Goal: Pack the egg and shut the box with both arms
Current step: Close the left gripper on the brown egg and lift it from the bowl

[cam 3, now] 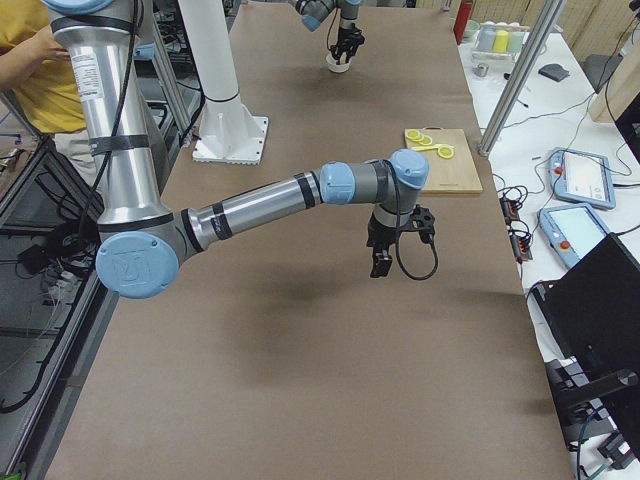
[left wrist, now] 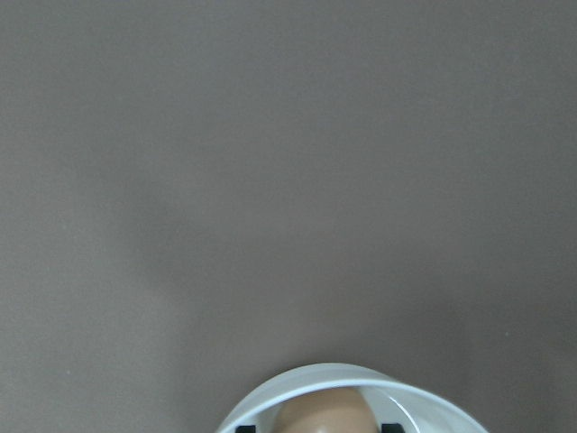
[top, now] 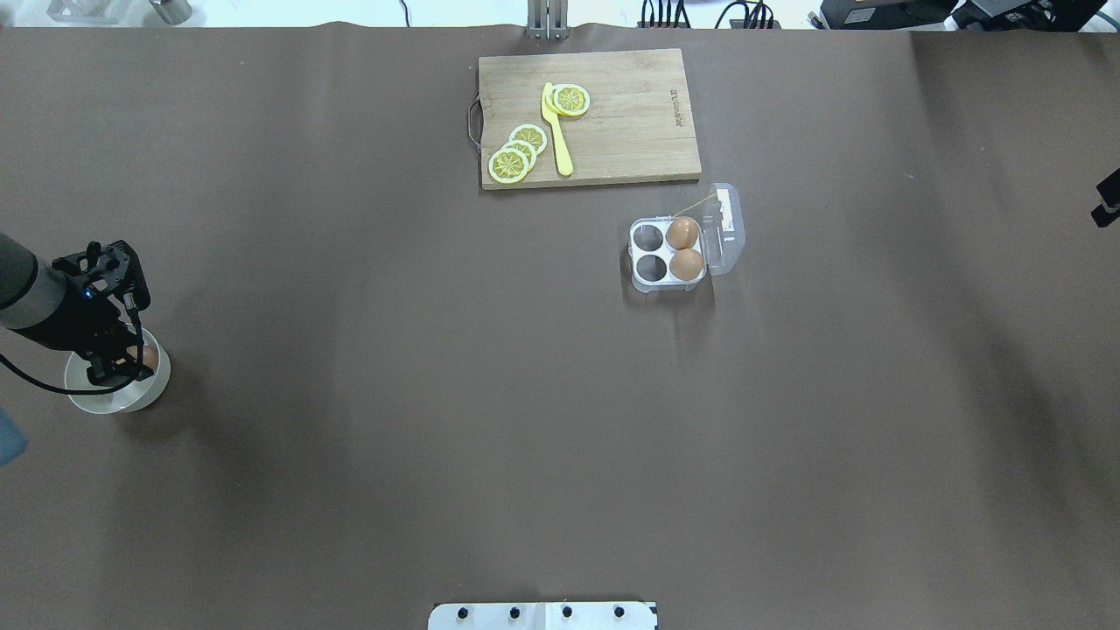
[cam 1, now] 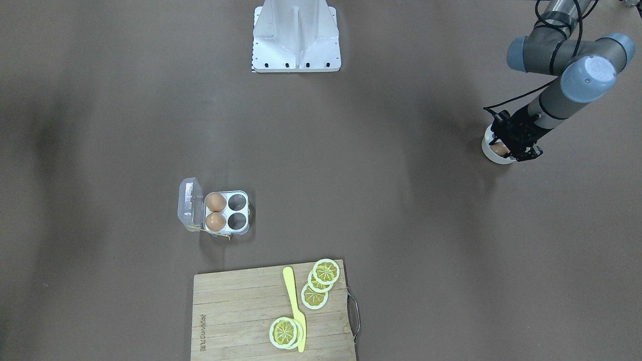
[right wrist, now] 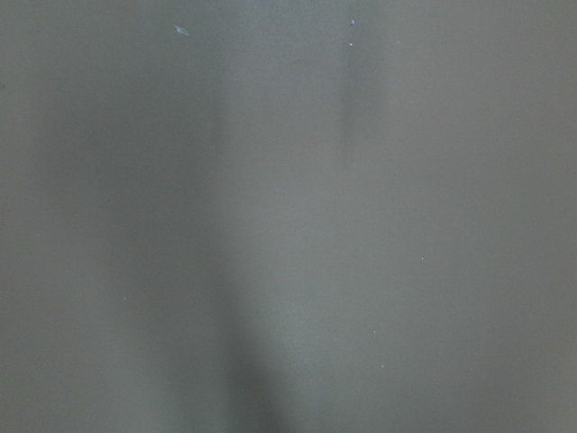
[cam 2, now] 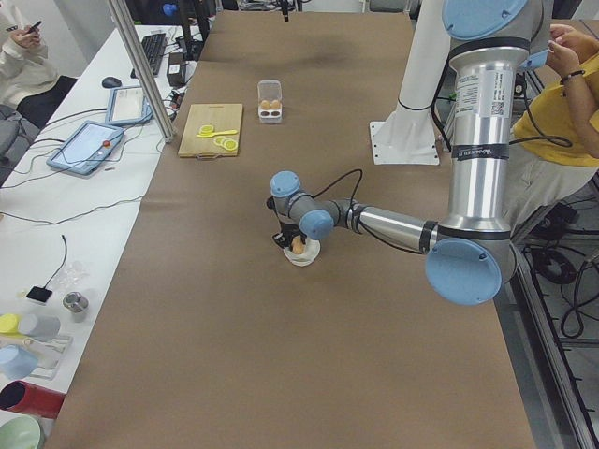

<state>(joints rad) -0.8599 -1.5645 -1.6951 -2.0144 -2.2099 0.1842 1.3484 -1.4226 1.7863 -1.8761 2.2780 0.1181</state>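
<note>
The box stands with its clear lid open. Two eggs fill the two cells by the hinge; the other two cells are empty. A third egg lies in a white bowl at the table's end on my left. My left gripper reaches down into the bowl, open, with a fingertip on each side of this egg. My right gripper hangs above bare table, only its edge in the overhead view; it is open.
A wooden cutting board with lemon slices and a yellow knife lies beyond the box. The white base block is at the robot's side. People sit beside the table in the side views.
</note>
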